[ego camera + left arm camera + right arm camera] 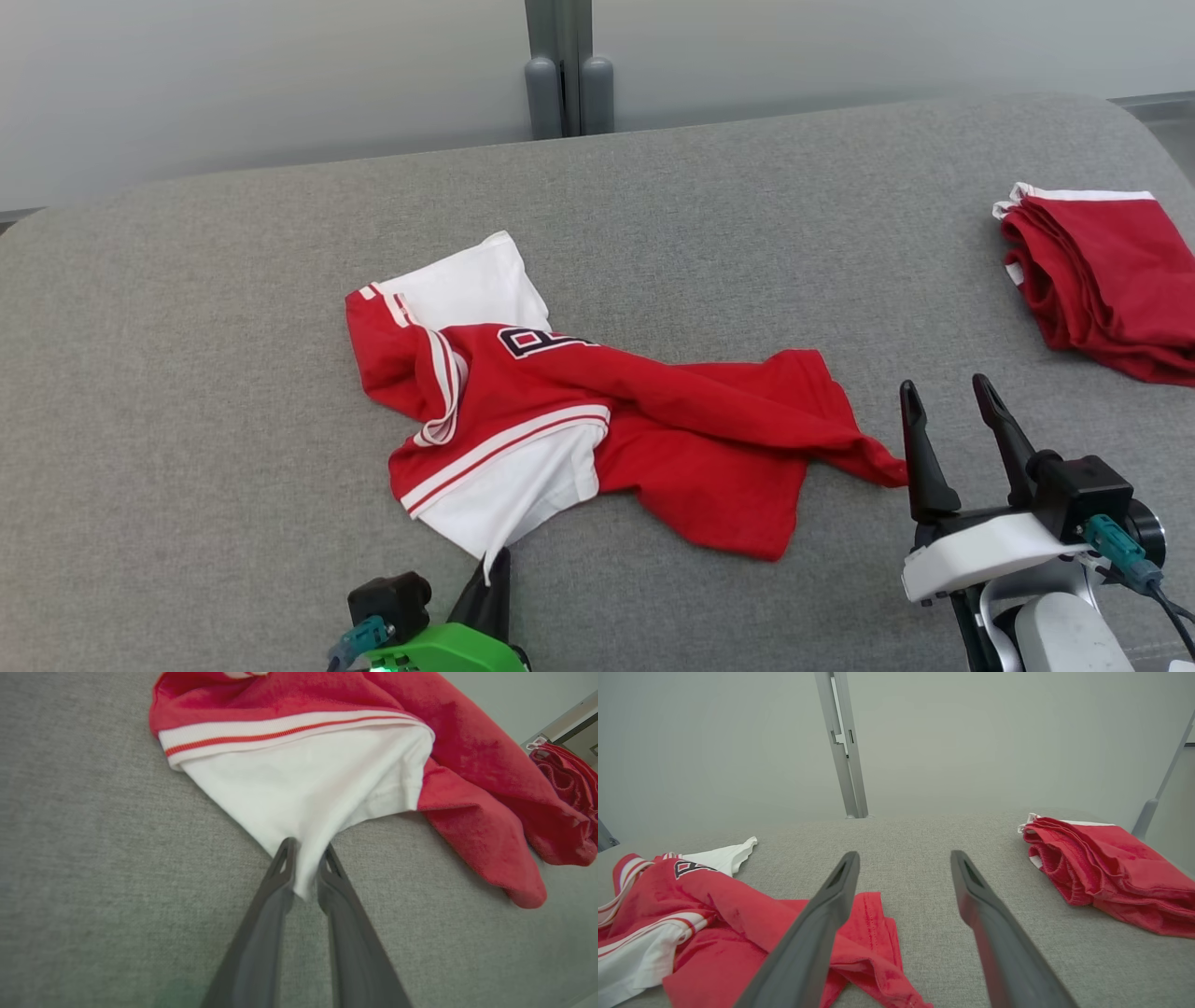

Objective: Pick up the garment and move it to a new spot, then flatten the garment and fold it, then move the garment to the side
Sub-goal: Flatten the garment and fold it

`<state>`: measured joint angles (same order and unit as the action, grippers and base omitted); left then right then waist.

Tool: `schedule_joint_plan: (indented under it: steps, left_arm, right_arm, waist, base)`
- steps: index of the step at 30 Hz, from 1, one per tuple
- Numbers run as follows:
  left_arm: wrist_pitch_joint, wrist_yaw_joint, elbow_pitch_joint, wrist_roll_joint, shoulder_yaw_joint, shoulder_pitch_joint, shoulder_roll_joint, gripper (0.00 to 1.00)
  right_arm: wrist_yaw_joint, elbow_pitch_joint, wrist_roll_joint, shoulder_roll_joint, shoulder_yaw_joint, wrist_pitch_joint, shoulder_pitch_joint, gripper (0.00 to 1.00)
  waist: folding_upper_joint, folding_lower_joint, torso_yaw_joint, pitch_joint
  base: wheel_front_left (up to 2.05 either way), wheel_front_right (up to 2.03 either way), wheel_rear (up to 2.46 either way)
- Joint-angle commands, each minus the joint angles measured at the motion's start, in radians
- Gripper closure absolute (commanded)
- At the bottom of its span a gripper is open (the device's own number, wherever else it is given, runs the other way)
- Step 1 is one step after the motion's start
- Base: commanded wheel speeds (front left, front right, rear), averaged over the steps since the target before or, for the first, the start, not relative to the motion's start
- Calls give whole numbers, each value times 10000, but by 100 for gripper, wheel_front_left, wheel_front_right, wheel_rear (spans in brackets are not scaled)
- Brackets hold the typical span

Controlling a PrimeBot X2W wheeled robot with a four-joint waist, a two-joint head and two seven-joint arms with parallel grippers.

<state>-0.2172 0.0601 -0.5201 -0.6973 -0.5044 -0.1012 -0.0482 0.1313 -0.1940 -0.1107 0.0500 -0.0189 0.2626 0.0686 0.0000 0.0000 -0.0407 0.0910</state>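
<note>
Plainly, the garment (597, 420) lies crumpled on the grey cloth-covered desk (187, 373), spreading out ahead of the left fingers (279, 882) and reaching across to a red tail that ends just beside the right fingers (924, 467); it is bunched, one part thrown over another, with its white sleeve (308, 788) drawn to a point toward the left fingers; those fingers stand narrow, closed on the very tip of that sleeve, with only a small corner of cloth between them; the right fingers stand wide and hold nothing, with the red tail at their left side.

The main risk, as I judge it, is the thin bite; if the left arm lifts or drags from here, the weight of the whole garment hangs on that one corner, and the cloth may slide out and drop short of the new spot; a lift from a single point would also let it dangle twisted, so it may land more tangled and be harder to flatten; should the right fingers close on the tail, they may catch two layers at the fold and lock the twist in.

A second red garment (1102, 280) lies well apart, off to the right of the right fingers; a wide swing that way could drag one onto the other.
</note>
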Motion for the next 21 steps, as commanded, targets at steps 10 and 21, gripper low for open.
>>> schedule_joint_plan:
  steps: [10,21]
  left_arm:
    - [-339,127,-94,-89,92,-238,-120,100]
    - [-486,621,711,64,1063,58,-587,100]
  right_arm:
    - [-10,-1177,-274,20,-634,-139,-166,0]
    - [-10,-2548,-1064,13,-623,-351,159,0]
  waist:
    - [0,0,171,-94]
    - [0,0,375,-213]
  base:
    - [0,0,0]
    - [0,0,0]
